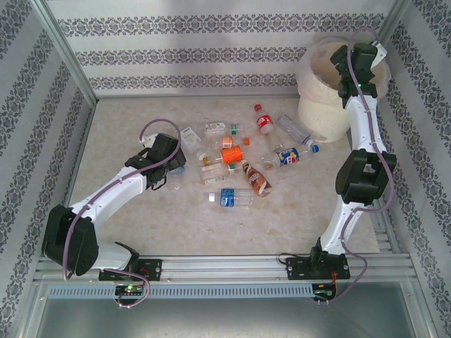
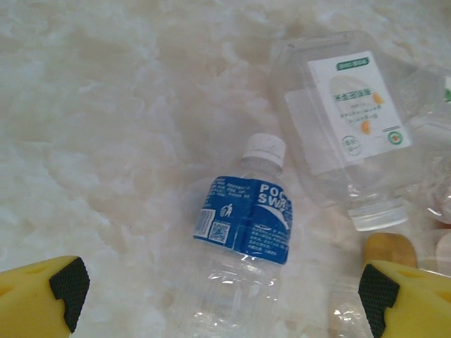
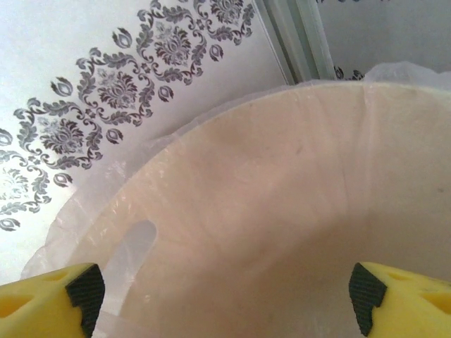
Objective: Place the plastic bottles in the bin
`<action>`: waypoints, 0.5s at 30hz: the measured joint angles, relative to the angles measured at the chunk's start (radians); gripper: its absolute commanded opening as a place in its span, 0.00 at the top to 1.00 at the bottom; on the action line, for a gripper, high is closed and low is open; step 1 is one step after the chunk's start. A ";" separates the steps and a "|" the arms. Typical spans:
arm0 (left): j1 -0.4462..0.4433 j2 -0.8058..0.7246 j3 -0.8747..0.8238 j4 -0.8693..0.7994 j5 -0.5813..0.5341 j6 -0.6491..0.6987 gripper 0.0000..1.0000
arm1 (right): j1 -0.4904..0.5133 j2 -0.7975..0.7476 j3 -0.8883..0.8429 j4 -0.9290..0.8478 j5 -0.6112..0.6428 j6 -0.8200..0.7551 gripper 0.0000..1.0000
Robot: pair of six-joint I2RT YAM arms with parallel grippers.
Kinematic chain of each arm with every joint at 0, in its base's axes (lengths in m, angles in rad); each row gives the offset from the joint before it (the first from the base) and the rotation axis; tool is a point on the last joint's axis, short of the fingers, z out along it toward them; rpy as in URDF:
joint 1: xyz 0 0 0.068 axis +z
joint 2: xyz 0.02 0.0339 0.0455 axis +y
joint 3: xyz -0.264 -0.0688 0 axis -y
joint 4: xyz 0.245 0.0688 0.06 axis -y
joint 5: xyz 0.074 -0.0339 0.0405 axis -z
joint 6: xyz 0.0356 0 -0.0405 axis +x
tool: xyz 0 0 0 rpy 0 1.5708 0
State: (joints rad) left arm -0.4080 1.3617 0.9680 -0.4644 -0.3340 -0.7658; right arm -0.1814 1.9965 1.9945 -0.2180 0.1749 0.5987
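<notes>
The left gripper [image 2: 218, 290] was seen spread wide and empty, poised above a blue-labelled bottle [image 2: 245, 222] lying on the table [image 2: 106, 141], with a white-labelled bottle [image 2: 349, 120] just beside it. The bottle was judged light, thin-walled and slippery, best pinched across its labelled middle. The right gripper [image 3: 224, 296] was held open and empty over the bin [image 3: 282, 211]. The other plastic bottles [image 1: 231, 153] were scattered mid-table.
</notes>
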 measured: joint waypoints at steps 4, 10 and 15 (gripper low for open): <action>0.018 0.003 -0.005 -0.008 0.020 -0.003 0.00 | 0.001 -0.002 0.001 -0.003 -0.011 -0.003 0.02; 0.052 0.005 -0.016 -0.011 0.076 0.001 0.00 | 0.009 -0.085 -0.095 0.010 -0.027 -0.027 0.02; 0.084 0.028 -0.018 -0.012 0.129 0.017 0.00 | 0.032 -0.211 -0.207 0.061 -0.042 -0.072 0.02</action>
State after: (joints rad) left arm -0.3237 1.3899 0.9504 -0.4763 -0.2050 -0.7490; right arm -0.1497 1.7855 1.7874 -0.1574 0.1329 0.5266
